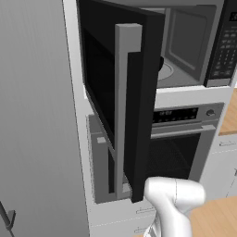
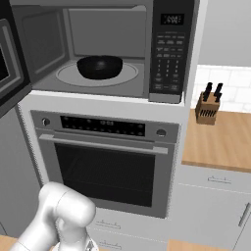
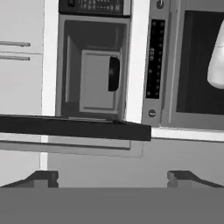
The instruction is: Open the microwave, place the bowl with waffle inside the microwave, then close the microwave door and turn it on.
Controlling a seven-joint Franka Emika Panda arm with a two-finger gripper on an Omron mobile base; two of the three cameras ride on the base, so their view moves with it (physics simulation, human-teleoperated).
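Gripper [image 3: 112, 177] tips stand wide apart at the bottom of the hand view with nothing between them, so it is open and empty, pulled back from the microwave [image 2: 98, 49] and pointed toward it. Nearest in front of the gripper, the hand view shows the door [image 3: 74, 127] edge-on as a dark bar crossing the picture, swung out from the cavity.

From the left base view the door [image 1: 122, 92] stands open toward the camera, its long grey handle [image 1: 125, 106] running down its outer face. Beyond the door, inside the microwave, the bowl [image 2: 100, 67] sits on the round turntable [image 2: 127, 76], about central on it. Whether the waffle is in the bowl cannot be told; its inside reads only as dark. To the right of the cavity is the keypad [image 2: 169, 54], and below the microwave is the oven [image 2: 105, 162], shut.

As a judgement: opening is done and the bowl looks placed. Left to do are closing the door, likely by pushing its outer face toward the cavity, and then pressing a button on the keypad to start it.
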